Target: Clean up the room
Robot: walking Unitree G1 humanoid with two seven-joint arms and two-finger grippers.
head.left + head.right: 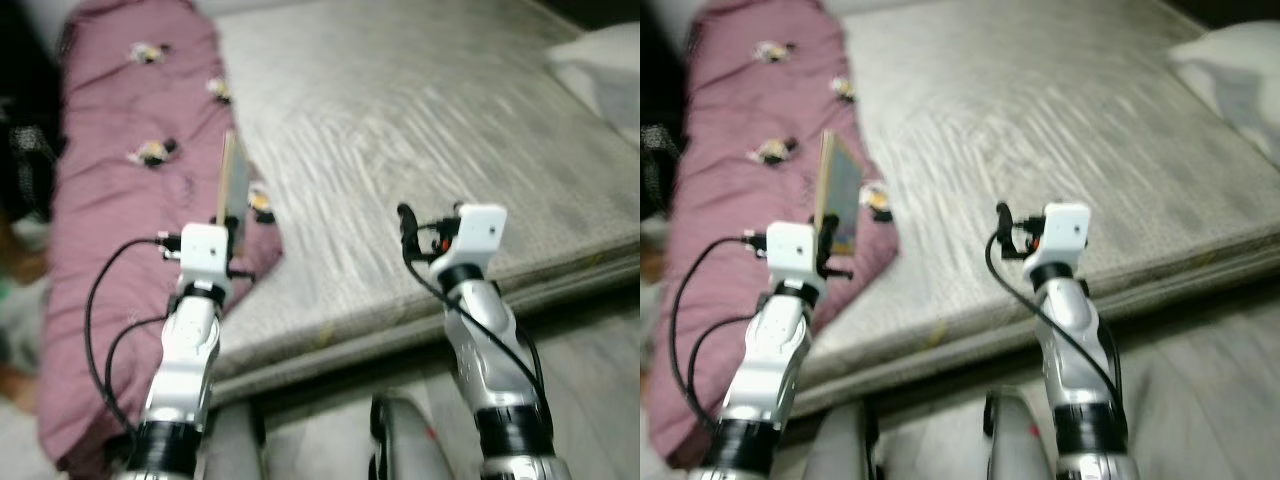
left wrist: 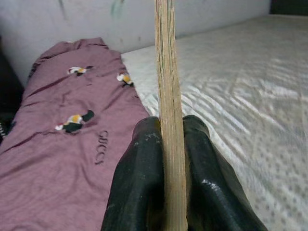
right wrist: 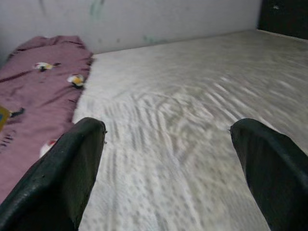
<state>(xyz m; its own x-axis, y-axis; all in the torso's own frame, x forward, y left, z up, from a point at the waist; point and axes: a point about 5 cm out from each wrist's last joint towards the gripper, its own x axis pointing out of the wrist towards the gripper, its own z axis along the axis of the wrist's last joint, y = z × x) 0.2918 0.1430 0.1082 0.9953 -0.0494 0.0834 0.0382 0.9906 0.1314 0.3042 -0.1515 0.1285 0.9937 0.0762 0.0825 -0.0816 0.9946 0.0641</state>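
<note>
The tidy-up looks mid-way: the left tool (image 2: 166,159) is clamped on a thin book (image 1: 233,185) held upright on edge over the maroon duvet (image 1: 120,250) at ten o'clock on the mattress (image 1: 430,130), not yet put away, while the right tool (image 3: 168,159) hangs wide open and empty.

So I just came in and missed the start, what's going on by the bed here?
The robot stands at the edge of a bare grey mattress. Its left pincer is clamped on a thin flat board or book, held upright on edge above a maroon blanket with small bird patterns that lies along the mattress's left side. The right pincer hangs open over the mattress, holding nothing. A white pillow sits at the far right.
</note>
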